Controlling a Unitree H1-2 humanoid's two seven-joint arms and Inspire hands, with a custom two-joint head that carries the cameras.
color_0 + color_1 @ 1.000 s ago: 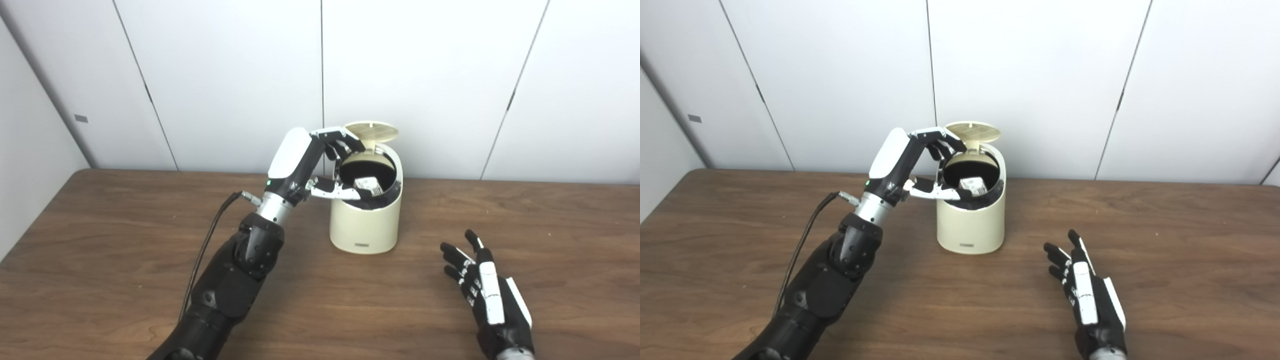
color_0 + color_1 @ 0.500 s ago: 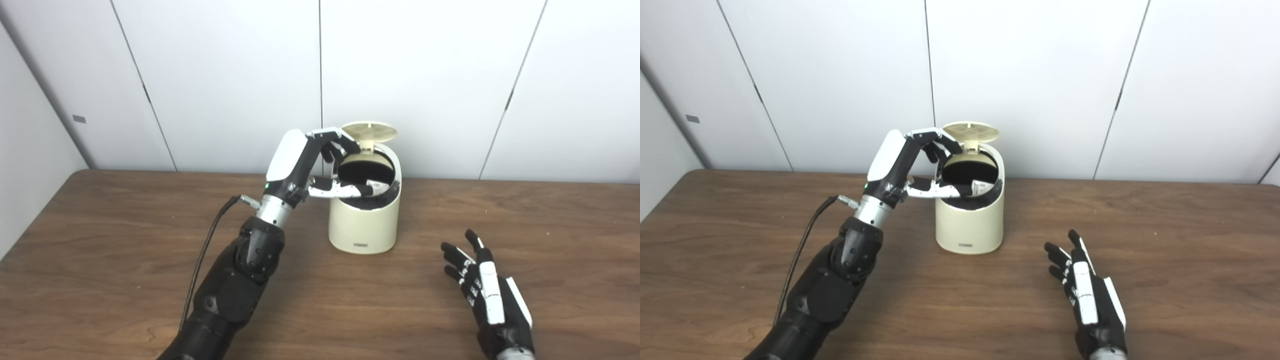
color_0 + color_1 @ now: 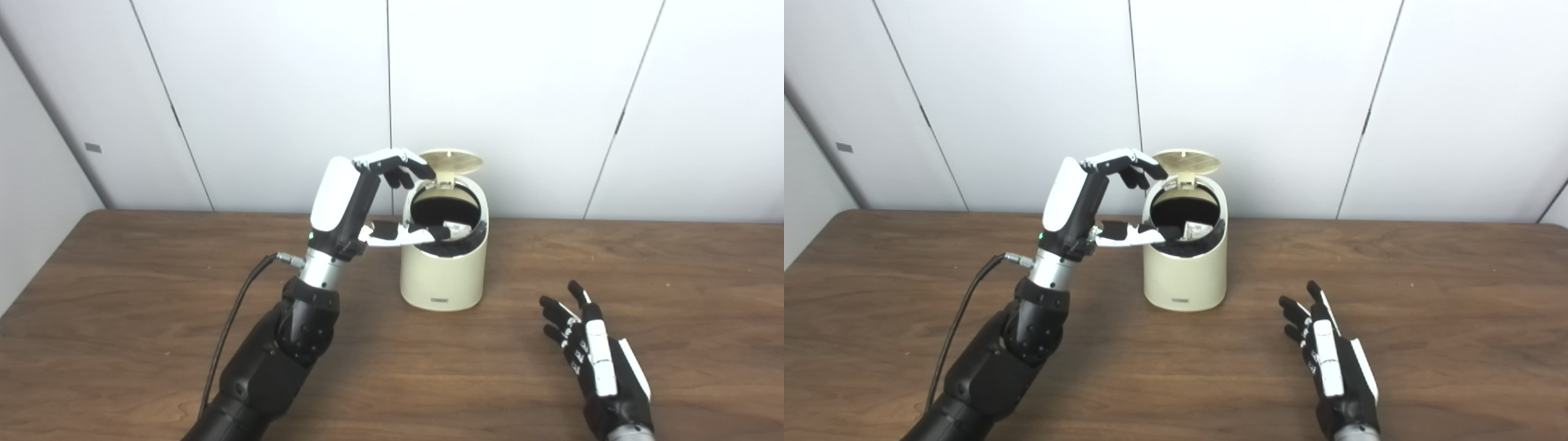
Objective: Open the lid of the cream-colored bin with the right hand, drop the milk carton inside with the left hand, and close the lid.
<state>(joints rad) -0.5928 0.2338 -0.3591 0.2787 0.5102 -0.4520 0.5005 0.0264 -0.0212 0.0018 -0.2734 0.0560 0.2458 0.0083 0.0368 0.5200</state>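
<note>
While left hand [image 3: 361,196] hovers empty, fingers spread, beside bin [image 3: 442,269] at center, right hand [image 3: 603,367] rests splayed, empty, lower right tabletop [image 3: 122,318].

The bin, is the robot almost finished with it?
Nearly. The lid of the bin stands open, and the milk carton lies inside, just showing at the rim. The left hand is open and empty beside the opening. The right hand rests open on the table. Closing the lid is left.
</note>
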